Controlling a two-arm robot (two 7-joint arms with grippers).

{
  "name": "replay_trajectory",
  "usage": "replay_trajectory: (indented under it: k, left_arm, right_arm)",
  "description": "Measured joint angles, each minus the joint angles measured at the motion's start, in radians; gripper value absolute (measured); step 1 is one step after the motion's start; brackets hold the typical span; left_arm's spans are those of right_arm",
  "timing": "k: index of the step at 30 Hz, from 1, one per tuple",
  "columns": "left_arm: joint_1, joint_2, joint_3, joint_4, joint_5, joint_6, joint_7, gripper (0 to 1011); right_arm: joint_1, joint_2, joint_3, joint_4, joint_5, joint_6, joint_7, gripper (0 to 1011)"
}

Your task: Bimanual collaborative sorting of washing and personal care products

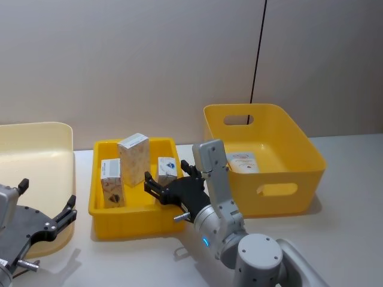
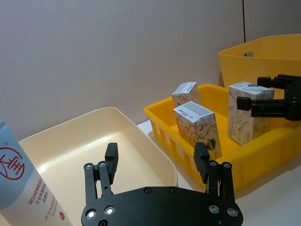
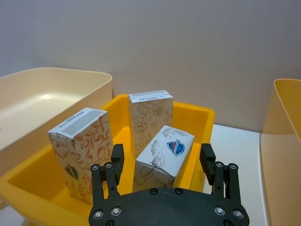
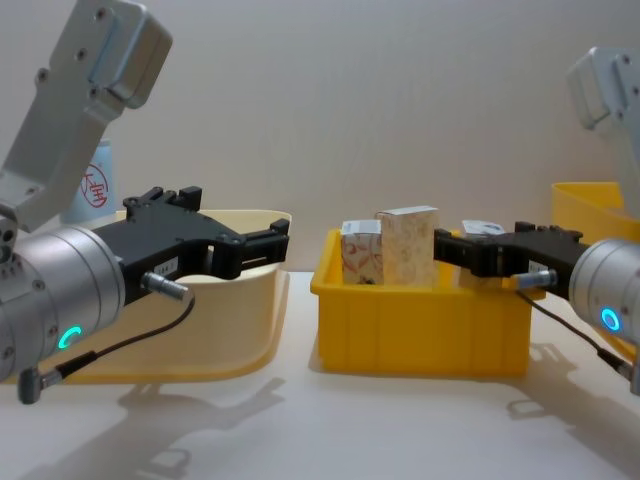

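Three white cartons with orange-brown patterns stand in the small yellow tray (image 1: 128, 221): a tall carton (image 1: 133, 156), a left carton (image 1: 111, 182) and a leaning small carton (image 1: 167, 170) with a blue logo. My right gripper (image 3: 162, 157) is open, its fingers (image 3: 207, 157) on either side of the leaning carton (image 3: 164, 153), just short of it. Low at the left, over the cream bin (image 1: 36, 137), my left gripper (image 1: 46, 194) is open and holds nothing. A pale-blue tube (image 2: 23, 188) with a red circled mark stands inside that bin.
A large yellow bin (image 1: 299, 149) with handle cut-outs stands to the right of the tray, and a flat white carton (image 1: 242, 161) lies inside it. The white table (image 1: 347, 239) has free room in front and at the right.
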Motion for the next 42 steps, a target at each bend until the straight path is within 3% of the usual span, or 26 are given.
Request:
replay_trajectory:
  k: [7,11,27,36,42]
  left_arm:
    - [0.0,0.0,0.0,0.0,0.0,0.0,0.0,1003]
    - [0.0,0.0,0.0,0.0,0.0,0.0,0.0,1003]
    - [0.0,0.0,0.0,0.0,0.0,0.0,0.0,1003]
    - [0.0,0.0,0.0,0.0,0.0,0.0,0.0,1003]
    - [0.0,0.0,0.0,0.0,0.0,0.0,0.0,1003]
  right_arm:
    - [0.002,-0.008,0.001,0.009,-0.006,0.007,-0.001,998]
    - [0.004,-0.01,0.001,0.012,-0.009,0.01,-0.001,925]
    - [0.006,-0.016,0.003,0.017,-0.014,0.014,-0.001,445]
    - [0.007,-0.014,0.007,0.017,-0.016,-0.012,0.009,444]
    - [0.012,-0.008,0.016,0.015,-0.018,-0.073,0.028,444]
